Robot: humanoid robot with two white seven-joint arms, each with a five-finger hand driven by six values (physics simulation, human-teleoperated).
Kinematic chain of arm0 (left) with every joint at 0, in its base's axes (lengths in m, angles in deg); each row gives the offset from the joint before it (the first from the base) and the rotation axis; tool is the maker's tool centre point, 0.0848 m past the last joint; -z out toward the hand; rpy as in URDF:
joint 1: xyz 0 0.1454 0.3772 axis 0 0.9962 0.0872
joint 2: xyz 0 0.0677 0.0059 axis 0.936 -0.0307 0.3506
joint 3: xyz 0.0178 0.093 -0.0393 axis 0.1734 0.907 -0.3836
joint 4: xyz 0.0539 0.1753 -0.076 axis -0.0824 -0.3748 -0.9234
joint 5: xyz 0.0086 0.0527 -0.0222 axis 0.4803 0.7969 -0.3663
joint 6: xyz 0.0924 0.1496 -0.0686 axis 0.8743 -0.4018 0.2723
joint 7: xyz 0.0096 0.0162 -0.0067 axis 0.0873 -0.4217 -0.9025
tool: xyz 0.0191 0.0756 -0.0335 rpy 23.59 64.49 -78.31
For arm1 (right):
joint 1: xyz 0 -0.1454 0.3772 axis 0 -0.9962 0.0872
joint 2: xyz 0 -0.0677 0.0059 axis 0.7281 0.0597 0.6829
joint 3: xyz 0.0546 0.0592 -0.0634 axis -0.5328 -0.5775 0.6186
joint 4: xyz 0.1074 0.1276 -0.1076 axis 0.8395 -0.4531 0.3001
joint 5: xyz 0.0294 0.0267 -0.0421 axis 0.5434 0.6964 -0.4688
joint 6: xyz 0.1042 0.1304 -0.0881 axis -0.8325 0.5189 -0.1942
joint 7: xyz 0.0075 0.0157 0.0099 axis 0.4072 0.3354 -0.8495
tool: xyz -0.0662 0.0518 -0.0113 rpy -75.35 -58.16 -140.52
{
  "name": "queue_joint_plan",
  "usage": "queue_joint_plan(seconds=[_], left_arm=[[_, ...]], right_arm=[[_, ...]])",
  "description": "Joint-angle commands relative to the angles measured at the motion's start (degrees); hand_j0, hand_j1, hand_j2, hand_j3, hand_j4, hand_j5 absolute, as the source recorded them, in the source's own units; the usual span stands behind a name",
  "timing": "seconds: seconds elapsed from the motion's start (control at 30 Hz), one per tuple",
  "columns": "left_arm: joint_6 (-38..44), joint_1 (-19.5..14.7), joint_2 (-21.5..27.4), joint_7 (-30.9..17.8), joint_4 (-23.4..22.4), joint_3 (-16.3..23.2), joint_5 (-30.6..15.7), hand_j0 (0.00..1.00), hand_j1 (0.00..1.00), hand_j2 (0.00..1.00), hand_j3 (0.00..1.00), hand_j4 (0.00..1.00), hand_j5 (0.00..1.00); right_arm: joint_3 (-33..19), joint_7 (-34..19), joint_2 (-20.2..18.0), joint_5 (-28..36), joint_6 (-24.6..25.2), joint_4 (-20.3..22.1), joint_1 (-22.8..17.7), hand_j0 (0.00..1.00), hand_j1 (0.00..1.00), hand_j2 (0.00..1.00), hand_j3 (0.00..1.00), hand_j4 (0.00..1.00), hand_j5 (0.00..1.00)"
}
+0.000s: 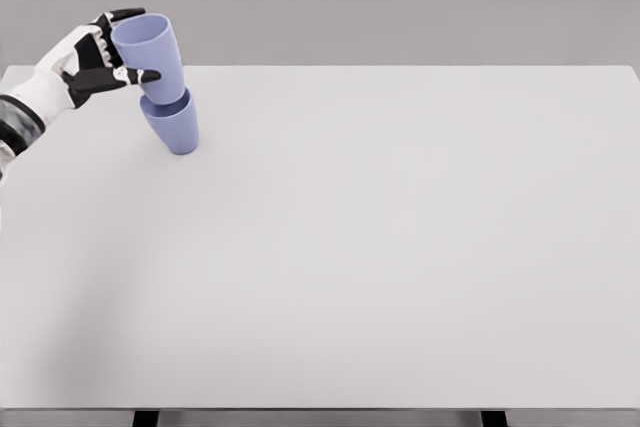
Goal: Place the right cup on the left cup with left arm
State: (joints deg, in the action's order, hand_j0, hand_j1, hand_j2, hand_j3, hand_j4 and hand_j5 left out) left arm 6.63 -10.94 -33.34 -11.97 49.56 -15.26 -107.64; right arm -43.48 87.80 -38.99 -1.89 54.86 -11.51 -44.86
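So, left hand (100, 59): it comes in from the left edge of the head view, near the far left corner of the table, and its fingers are closed around the upper cup.
Fingers (140, 75): dark ones wrap the near side of this cup below its rim; another dark finger shows behind the rim at the top.
Arm (30, 97): white with dark joints, it goes from the left edge up and to the right to the hand.
Upper cup (150, 57): light purple, open side up, tilted a little to the left. Its bottom part is just over the mouth of the lower cup, so the two are not yet nested.
Lower cup (172, 125): same light purple, standing on the table with its base down, also leaning slightly. Only its lower body, front rim and some of the inside are seen, because the upper cup hides the back of its opening.
Table (380, 247): pale grey, wide; both cups are at its far left part, close to the back edge.
Table legs (146, 418): two dark pieces show under the near edge.
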Motion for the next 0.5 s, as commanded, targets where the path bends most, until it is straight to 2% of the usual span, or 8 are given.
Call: queue_joint_plan(seconds=[0.0, 0.17, 0.47], left_arm=[[-0.02, 0.0, -0.25, -0.01, -0.68, -0.01, 0.08, 0.67, 0.67, 0.67, 0.67, 0.67, 0.67], [-0.11, -0.7, -0.33, -0.01, -2.52, -0.01, 0.17, 0.67, 0.67, 0.67, 0.67, 0.67, 0.67], [-0.02, -0.7, -0.77, -0.01, -2.96, -0.01, 0.44, 0.67, 0.67, 0.67, 0.67, 0.67, 0.67]], right_arm=[[0.0, 0.0, -0.01, 0.01, 0.0, -0.01, 0.0, 1.0, 1.0, 1.0, 1.0, 1.0, 1.0], [0.0, 0.0, -0.01, 0.01, 0.0, -0.01, 0.0, 1.0, 1.0, 1.0, 1.0, 1.0, 1.0], [0.0, 0.0, -0.01, 0.01, 0.0, -0.01, 0.0, 1.0, 1.0, 1.0, 1.0, 1.0, 1.0]])
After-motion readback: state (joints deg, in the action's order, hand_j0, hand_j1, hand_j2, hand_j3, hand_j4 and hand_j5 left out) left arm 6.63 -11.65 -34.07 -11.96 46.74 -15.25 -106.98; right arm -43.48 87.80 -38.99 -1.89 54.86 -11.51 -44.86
